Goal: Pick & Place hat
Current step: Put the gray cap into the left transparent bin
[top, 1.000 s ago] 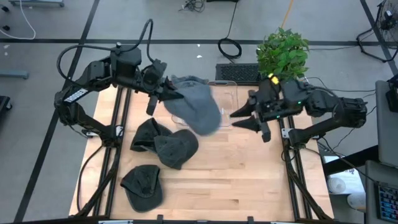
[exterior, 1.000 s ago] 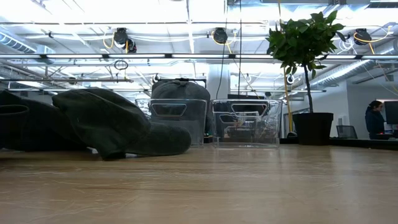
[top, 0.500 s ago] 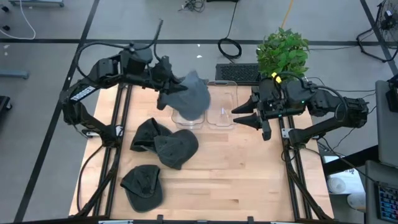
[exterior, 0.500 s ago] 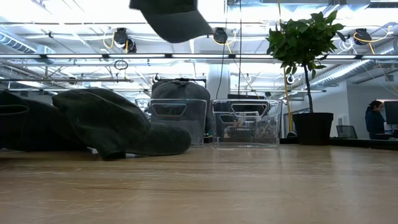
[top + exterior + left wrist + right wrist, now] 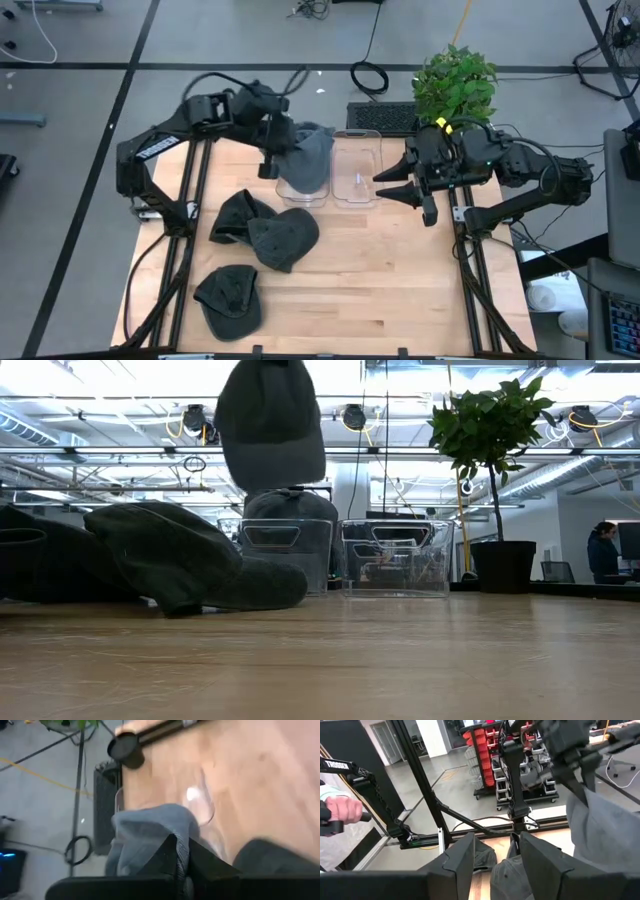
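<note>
Three dark hats lie on the left half of the wooden table (image 5: 400,290): one near the front edge (image 5: 230,300) and two heaped together just behind it (image 5: 265,232). Farther back, the left gripper (image 5: 275,152) has its fingers clamped together on a fourth, grey hat (image 5: 310,155), which hangs clear of the table over the left clear bin (image 5: 300,190); from table height the grey hat dangles straight above that bin, which already seems to hold something dark and rounded, perhaps another hat. Just to the right stands a second clear bin (image 5: 357,170), apparently empty from above. Right of both bins, the right gripper (image 5: 385,185) waits over the table's right side with its fingers apart and nothing between them, pointing towards the bins. A potted plant (image 5: 455,80) stands beyond the far right corner. By my reading the carry is nearly done and the placing step is in hand: the next move calls for lowering the grey hat into the left bin so the fabric clears the rim, then parting the fingers to drop it, before going back for the hats left on the table.
</note>
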Controlling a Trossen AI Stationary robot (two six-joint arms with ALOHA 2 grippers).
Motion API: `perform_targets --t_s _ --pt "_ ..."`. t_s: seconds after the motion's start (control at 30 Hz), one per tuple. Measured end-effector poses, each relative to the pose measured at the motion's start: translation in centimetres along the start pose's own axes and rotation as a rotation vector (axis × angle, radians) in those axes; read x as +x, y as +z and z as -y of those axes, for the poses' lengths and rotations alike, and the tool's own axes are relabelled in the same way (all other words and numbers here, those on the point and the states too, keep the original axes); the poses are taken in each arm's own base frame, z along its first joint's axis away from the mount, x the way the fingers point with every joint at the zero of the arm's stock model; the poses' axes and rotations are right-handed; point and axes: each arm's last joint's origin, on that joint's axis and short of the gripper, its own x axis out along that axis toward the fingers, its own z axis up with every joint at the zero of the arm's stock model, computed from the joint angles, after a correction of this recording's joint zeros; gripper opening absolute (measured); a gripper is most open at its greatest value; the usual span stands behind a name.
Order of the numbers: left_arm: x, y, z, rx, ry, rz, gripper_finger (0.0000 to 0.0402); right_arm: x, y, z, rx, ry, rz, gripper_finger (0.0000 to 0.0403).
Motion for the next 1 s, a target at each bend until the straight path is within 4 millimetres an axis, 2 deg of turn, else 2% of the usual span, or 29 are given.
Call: perform_targets --t_s 0.17,0.57,0.77,1.0 --pt "1.9 -0.5 -0.1 0.090 -0.004 -0.107 0.0013 0.0 0.1 0.0 -0.033 0.002 0.010 0.0145" --pt "6.0 -0.9 -0.6 0.119 -0.015 -0.212 0.0013 0.0 0.1 0.0 -0.049 0.002 0.010 0.0143" --pt "8.9 -1.2 -0.3 0.101 -0.083 -0.258 0.0013 0.0 0.1 0.0 -0.077 0.002 0.010 0.0143" --pt "11.5 -1.5 0.0 0.034 -0.140 -0.283 0.0013 0.0 0.1 0.0 -0.094 0.002 0.010 0.0145"
